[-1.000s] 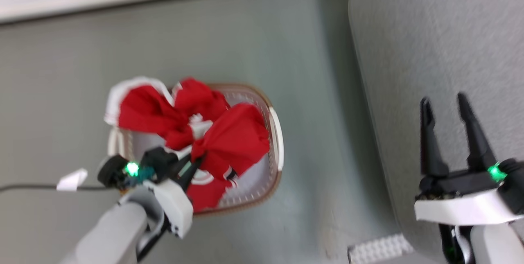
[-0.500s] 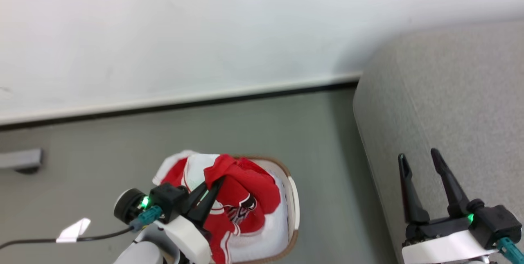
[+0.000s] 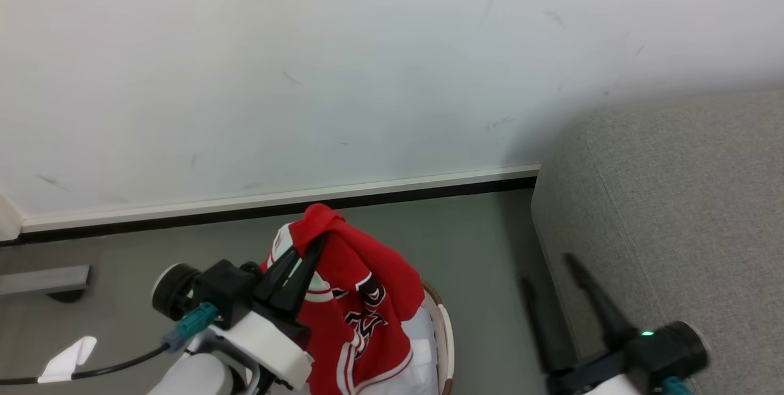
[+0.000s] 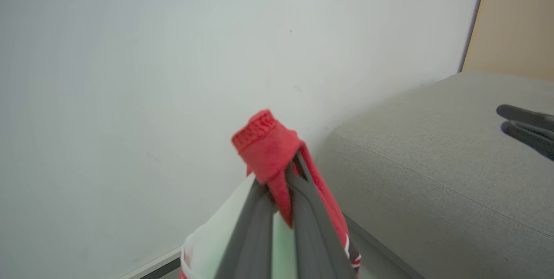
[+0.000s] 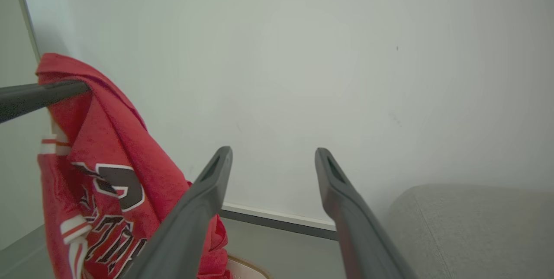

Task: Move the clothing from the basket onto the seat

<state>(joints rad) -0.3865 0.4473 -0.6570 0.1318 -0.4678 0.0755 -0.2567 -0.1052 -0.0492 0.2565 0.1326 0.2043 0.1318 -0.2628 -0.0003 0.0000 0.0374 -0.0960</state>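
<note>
We see the left hand point(image 3: 309, 247) clamped on a fold at the top of the red jersey point(image 3: 361, 288), its two dark fingers pressed together and the red hem poking out above their tips. The jersey hangs from that grip with its black-and-white lettering and white stripes facing us. Its lower part hangs over the basket point(image 3: 443, 337), whose brown rim shows just right of the cloth. White fabric point(image 3: 421, 346) sits in the basket beside the jersey; we cannot tell whether it is a garment or the lining. The right hand point(image 3: 547, 267) has its fingers spread apart and holds nothing, near the side edge of the grey sofa point(image 3: 674, 211). The sofa stands to the right of the basket, across a strip of grey floor point(image 3: 478, 248), with a white wall point(image 3: 367, 76) behind.
</note>
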